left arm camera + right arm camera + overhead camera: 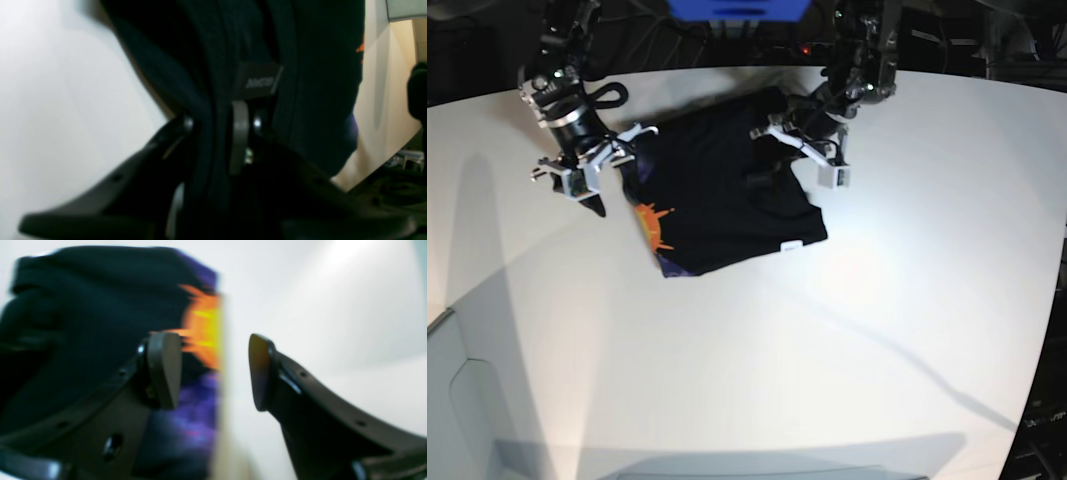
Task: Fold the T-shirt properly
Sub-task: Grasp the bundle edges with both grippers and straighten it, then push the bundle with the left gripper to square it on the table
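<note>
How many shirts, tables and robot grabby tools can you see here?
T-shirt: 1 (black, with an orange and purple print)
Table: 1 (white)
Tools: 2, the left tool pinching the shirt's cloth, and the right tool open beside the print
Total: 4

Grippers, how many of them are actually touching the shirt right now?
1. The left gripper is pinched on bunched black cloth of the T-shirt at its far edge. The right gripper hangs open beside the orange print, nothing between its fingers.
</note>
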Controlling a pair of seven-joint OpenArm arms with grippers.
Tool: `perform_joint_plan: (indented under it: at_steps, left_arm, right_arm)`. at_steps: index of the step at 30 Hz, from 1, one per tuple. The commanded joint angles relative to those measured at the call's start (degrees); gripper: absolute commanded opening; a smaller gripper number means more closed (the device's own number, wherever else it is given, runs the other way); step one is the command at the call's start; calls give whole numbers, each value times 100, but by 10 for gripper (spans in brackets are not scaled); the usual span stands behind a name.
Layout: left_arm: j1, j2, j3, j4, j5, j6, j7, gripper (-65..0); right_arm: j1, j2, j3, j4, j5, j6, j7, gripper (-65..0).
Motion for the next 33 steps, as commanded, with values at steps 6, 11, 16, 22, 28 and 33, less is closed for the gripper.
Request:
perform_joint_plan:
  at_steps: [6,11,16,22,28,33]
  left_arm:
    - [-672,-760,482,-491,-12,-16,34,-650]
    - [-1903,-1631,1810,-1124,-12,-34,817,-650]
    - [-3345,-2123,3586,-1634,-3,-34,1019,-650]
    - [-5059,-1886,5449,-2381,-3,-42,1010,-650]
    - [-6123,-1112,6548,-3040,6,-42,1010,-650]
    - [-6395,-444,7111,-3322,841,-306,1002,-650]
  right_arm:
    - [270,-18,598,137,118,54,154,-322]
    - [499,-18,1144,137,118,54,154,-322]
    - [587,-18,1583,137,118,54,154,-322]
    - [587,-26,1785,137,118,54,154,-322]
    - [569,-185,2181,137,101,54,154,-322]
    - [543,-315,2515,137,101,54,154,-322]
